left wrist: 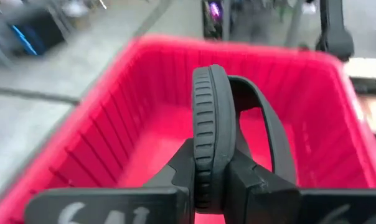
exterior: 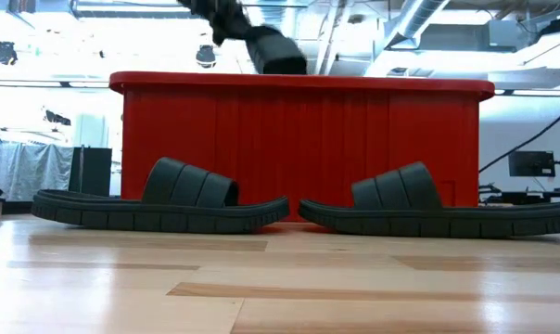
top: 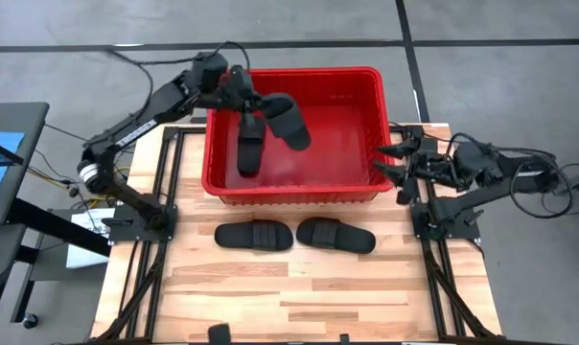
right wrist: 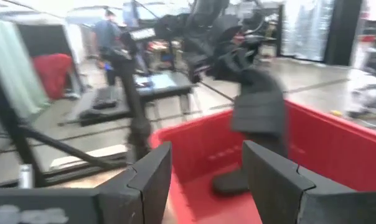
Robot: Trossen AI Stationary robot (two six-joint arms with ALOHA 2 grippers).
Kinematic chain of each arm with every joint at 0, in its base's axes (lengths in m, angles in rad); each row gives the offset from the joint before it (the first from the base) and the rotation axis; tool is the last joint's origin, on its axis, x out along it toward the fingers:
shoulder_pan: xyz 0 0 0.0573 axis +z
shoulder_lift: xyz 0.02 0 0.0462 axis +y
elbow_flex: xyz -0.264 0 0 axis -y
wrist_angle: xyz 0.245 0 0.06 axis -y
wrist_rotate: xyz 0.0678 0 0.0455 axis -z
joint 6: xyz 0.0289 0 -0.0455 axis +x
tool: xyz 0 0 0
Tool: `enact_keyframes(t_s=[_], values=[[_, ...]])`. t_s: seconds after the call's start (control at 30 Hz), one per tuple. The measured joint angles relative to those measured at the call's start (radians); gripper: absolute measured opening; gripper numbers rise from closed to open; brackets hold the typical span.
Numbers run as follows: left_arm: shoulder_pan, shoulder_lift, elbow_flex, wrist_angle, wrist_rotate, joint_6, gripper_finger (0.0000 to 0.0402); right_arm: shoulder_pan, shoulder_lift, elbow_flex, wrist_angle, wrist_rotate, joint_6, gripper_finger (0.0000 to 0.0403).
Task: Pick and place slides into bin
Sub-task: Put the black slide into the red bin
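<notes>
**Left gripper carries a slide over the bin, two more wait on the table**

Left gripper (left wrist: 210,180) is clamped on the sole edge of one black slide (top: 288,120), holding it on its side above the open red bin (top: 371,81). In the left wrist view the dark fingers (left wrist: 250,186) pinch the ribbed rim of the sole, with the strap arching off to one side. That thin edge looks like the natural place to grip: the sole seems a light, slightly springy foam or rubber, stiff enough to keep its shape when held by one end, and its ribbing should resist slipping. The strap is a second option, but it looks softer and may flex.

Another slide (top: 250,144) already lies inside the bin, near the left wall. Two slides remain on the wooden table (top: 318,287) just in front of the bin, a left one (top: 255,235) and a right one (top: 335,235), lying flat, straps up, nearly toe to toe.

Right gripper (top: 393,163) waits beside the bin's right wall, its fingers spread and empty.
</notes>
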Motion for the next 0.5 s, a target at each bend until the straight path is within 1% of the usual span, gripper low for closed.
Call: enact_keyframes(t_s=[0.1,0.17,0.3,0.4,0.5], values=[[0.033,0.062,0.041,-0.084,0.053,0.039,0.0026,-0.064,-0.002,0.0,-0.038,0.001,0.0,0.0187],[0.057,0.1,0.09,-0.18,0.093,0.094,0.0026,-0.104,-0.002,0.0,-0.054,0.001,0.0,0.0186],[0.105,0.183,0.203,-0.344,0.211,0.222,0.0026,-0.179,0.001,-0.001,-0.06,0.0,0.001,0.0185],[0.143,0.232,0.27,-0.393,0.276,0.292,0.0026,-0.24,0.012,-0.001,-0.056,0.001,0.011,0.0186],[0.176,0.276,0.323,-0.423,0.351,0.344,0.0026,-0.295,0.015,-0.001,-0.069,0.0,0.055,0.0187]])
